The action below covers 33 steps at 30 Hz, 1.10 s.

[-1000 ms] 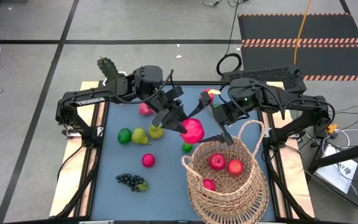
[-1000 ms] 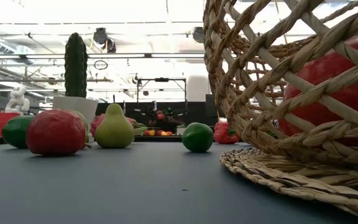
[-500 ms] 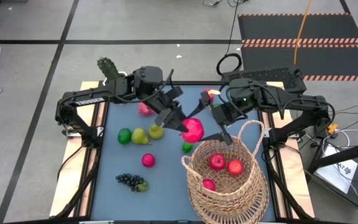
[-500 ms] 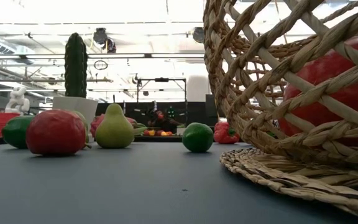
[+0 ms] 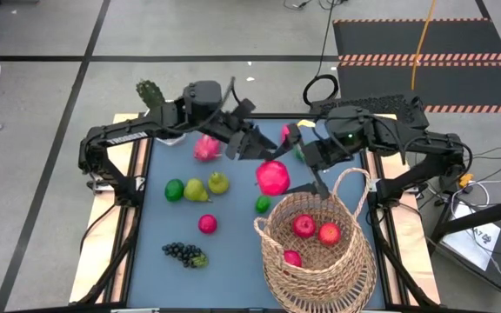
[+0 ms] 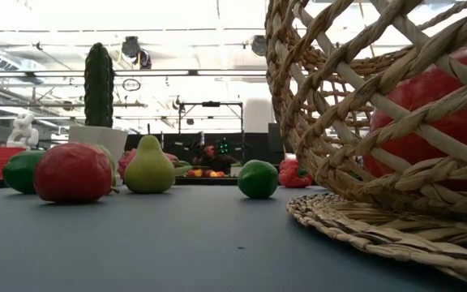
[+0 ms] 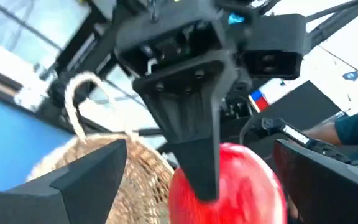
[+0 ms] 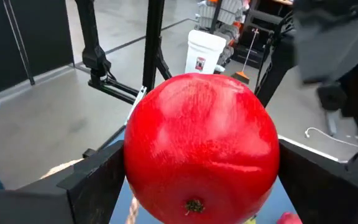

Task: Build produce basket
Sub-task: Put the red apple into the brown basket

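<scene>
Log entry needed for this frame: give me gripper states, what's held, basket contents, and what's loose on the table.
left gripper: open, empty, apart from the fruit
right gripper: shut on red fruit, beside the basket's far rim
basket: three red fruits inside
loose on table: lime, pear, grapes, others

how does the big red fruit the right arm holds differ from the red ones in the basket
The big red fruit is clearly larger than the two red apples side by side in the basket. It hangs above the table just outside the rim, gripped between the fingers of the right gripper, while the apples lie loose on the basket's floor. The left gripper stands apart from it, open. All three are round and red.
</scene>
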{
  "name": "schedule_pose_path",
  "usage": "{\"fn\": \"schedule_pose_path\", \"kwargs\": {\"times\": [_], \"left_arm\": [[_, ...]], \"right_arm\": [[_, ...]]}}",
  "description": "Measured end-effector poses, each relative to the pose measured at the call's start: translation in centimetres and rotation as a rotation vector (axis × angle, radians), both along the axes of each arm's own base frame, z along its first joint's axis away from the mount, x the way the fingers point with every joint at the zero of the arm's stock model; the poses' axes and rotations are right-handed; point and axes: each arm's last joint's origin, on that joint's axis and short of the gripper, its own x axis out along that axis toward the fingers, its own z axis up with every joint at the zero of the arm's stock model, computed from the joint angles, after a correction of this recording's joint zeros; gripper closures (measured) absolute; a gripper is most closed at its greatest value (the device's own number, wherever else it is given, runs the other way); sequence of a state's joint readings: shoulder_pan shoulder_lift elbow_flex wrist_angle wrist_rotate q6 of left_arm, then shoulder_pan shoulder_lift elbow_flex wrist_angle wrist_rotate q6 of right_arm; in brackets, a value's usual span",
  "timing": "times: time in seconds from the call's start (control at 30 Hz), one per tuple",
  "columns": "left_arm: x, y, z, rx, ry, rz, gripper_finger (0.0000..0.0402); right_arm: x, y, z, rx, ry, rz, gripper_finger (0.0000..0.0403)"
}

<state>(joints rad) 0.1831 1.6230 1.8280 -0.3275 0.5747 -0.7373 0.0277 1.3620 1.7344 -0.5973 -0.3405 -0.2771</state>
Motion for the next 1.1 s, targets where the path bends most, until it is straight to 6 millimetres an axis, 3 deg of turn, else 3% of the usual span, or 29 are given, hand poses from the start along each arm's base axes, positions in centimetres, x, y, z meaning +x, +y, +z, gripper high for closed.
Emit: {"fn": "schedule_pose_path", "kwargs": {"times": [0.23, 0.47, 0.7, 0.93, 1.1], "left_arm": [[-1.9, 2.5, 0.6, 0.086, 0.000, 0.124, 0.0002], [-4.0, 4.3, 0.0, 0.127, 0.144, 0.258, 0.0002], [-5.1, 3.7, -0.3, 0.176, 0.236, 0.314, 0.0002], [-5.1, 2.4, -1.1, 0.177, 0.323, 0.275, 0.0002], [-5.0, 1.2, -1.5, 0.198, 0.377, 0.291, 0.0002]], "right_arm": [[-2.4, -0.1, 0.3, 0.137, 0.120, -0.048, 0.0027], [-4.2, -0.1, 0.4, 0.454, 0.297, -0.175, 0.0028], [-5.3, 0.6, -0.3, 0.683, 0.510, -0.276, 0.0028], [-5.7, 2.5, -1.5, 0.712, 0.674, -0.342, 0.0028], [-5.4, 3.5, -3.6, 0.719, 0.813, -0.443, 0.0028]]}}
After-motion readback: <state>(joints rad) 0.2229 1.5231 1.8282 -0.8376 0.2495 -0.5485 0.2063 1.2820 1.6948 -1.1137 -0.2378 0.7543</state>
